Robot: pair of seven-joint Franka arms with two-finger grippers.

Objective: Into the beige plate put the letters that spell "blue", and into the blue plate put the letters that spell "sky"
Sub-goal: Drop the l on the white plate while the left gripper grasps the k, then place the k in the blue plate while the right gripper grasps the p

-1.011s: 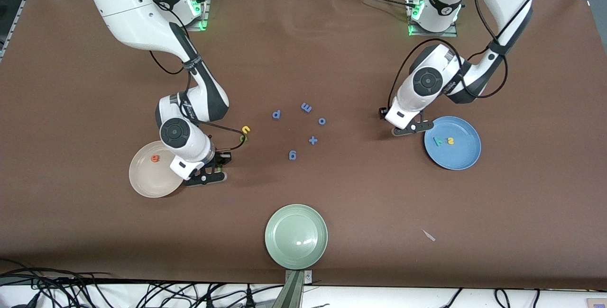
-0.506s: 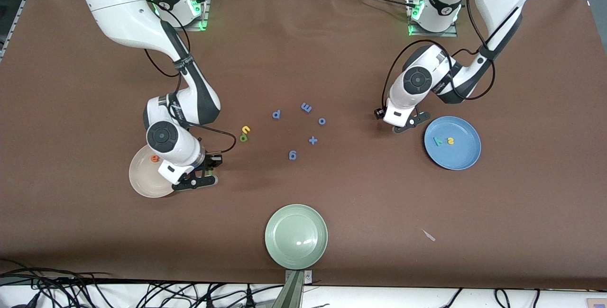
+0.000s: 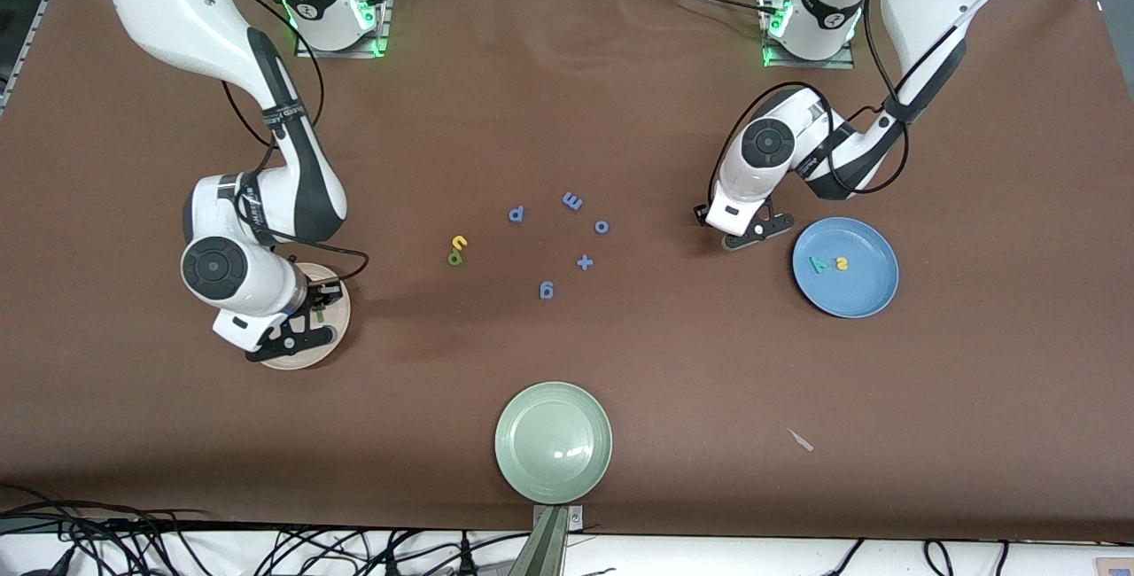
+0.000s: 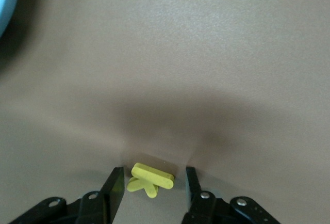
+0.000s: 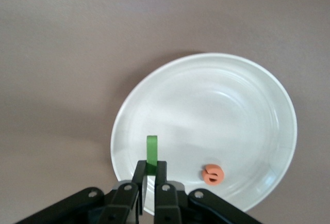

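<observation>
I see the right end effector (image 5: 150, 178) over the beige plate (image 5: 247, 95), its fingers pinched on the dark green l (image 5: 152, 154), a slim straight bar standing upright between them. The orange e (image 5: 213, 174) lies flat in that cream plate. The left end effector (image 4: 152, 182) sits low over the worktop (image 3: 620, 115) just beside the blue plate (image 3: 873, 292), its fingers part-open astride the yellow k (image 4: 149, 178) (not gripping that I can see). The yellow s (image 3: 842, 264) and teal y (image 3: 819, 265) lie in the blue plate. The yellow u (image 3: 459, 243) touches the green b (image 3: 454, 258) on the worktop, mid-table.
</observation>
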